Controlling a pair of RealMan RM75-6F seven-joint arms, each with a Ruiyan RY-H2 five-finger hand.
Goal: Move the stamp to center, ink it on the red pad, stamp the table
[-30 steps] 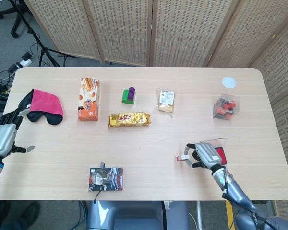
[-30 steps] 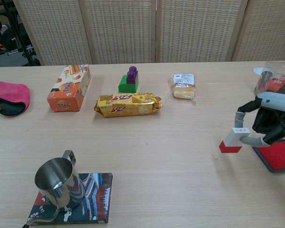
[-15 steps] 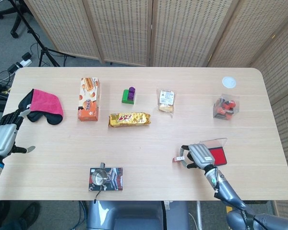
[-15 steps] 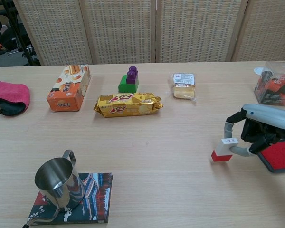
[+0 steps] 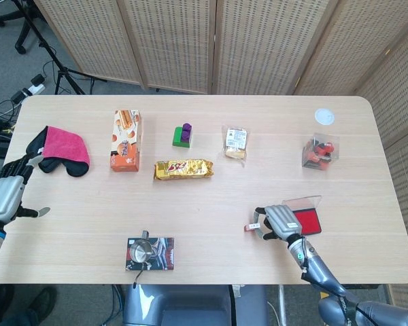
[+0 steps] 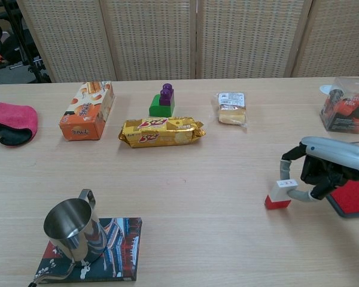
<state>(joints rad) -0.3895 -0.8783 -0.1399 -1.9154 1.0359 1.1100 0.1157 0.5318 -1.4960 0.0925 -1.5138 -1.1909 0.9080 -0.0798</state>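
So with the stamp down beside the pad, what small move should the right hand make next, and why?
Probably open the fingers and let go of the stamp: the right hand holds it with its red base apparently on the wood, left of the red pad, so pressing looks done.

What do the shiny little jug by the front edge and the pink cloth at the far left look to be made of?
The small shiny jug looks like polished steel: mirror-like reflections on its side. The pink cloth looks like soft fleece or microfibre with dark trim: matte, folded and limp. The weave is too small to tell.

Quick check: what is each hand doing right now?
Left hand: open, holding nothing.
Right hand: holding the small white stamp with the red base.
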